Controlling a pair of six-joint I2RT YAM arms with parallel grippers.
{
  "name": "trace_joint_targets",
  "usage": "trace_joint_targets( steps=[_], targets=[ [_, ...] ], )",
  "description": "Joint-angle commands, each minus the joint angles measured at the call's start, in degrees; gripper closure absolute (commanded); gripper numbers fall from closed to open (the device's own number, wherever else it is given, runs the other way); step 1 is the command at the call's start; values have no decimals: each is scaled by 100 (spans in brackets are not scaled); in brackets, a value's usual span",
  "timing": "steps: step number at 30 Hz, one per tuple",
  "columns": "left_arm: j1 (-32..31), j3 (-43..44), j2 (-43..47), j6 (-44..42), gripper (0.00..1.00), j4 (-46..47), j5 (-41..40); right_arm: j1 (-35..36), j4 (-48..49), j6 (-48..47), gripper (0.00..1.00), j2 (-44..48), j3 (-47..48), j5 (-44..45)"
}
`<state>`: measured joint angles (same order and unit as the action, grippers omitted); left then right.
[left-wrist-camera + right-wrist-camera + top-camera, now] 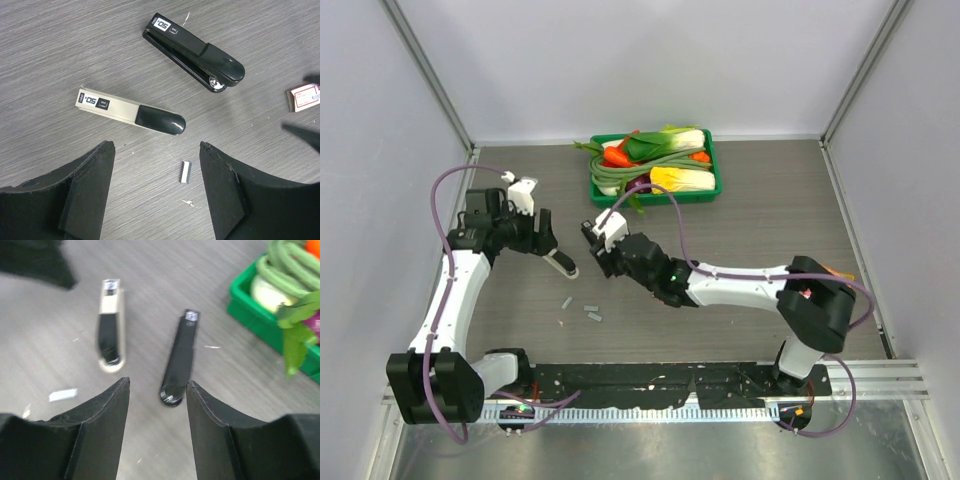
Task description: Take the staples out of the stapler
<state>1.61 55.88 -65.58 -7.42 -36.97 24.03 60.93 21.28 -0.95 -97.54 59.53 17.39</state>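
Observation:
Two shut staplers lie on the grey wood table. In the left wrist view the black stapler (pixel 195 52) is farthest and the beige-and-black stapler (pixel 130 111) lies just beyond my open, empty left gripper (pixel 156 146). One short silvery staple strip (pixel 185 172) lies on the table between its fingers. My right gripper (pixel 158 383) is open and empty, with the black stapler's (pixel 181 357) round end just ahead of its right finger. The beige stapler (pixel 110 325) lies to the left, with a staple strip (pixel 63 395) nearby. From above, both grippers (pixel 542 232) (pixel 592 238) hover near the beige stapler (pixel 560 264), with loose strips (pixel 592 313) nearer the arms.
A green tray (pixel 716 185) of vegetables stands at the back, close behind the right gripper; its corner shows in the right wrist view (pixel 250 315). A small red-and-white staple box (pixel 302 96) lies right of the black stapler. White walls enclose three sides of the table.

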Motion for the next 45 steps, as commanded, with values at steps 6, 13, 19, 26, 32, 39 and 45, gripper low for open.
trace_joint_targets(
  steps=[6, 13, 19, 26, 32, 39, 45],
  targets=[
    [24, -33, 142, 109, 27, -3, -30, 894, -1152, 578, 41, 806, -801, -693],
    [24, 28, 212, 74, 25, -144, -48, 1088, -897, 710, 33, 359, -952, -587],
    [33, -7, 327, -5, 25, -196, -136, 1132, -783, 693, 33, -159, -785, -649],
    [24, -15, 221, -66, 25, -214, -162, 1141, -730, 675, 36, -503, -539, -824],
    [33, -77, 186, -102, 24, -188, -215, 1150, -748, 693, 38, -635, -389, -1000],
    [24, -174, 335, -216, 25, -161, -355, 1150, -792, 789, 45, -802, -275, -948],
    [24, -218, 432, -269, 24, -161, -408, 1150, -845, 816, 51, -934, -152, -956]
  ],
)
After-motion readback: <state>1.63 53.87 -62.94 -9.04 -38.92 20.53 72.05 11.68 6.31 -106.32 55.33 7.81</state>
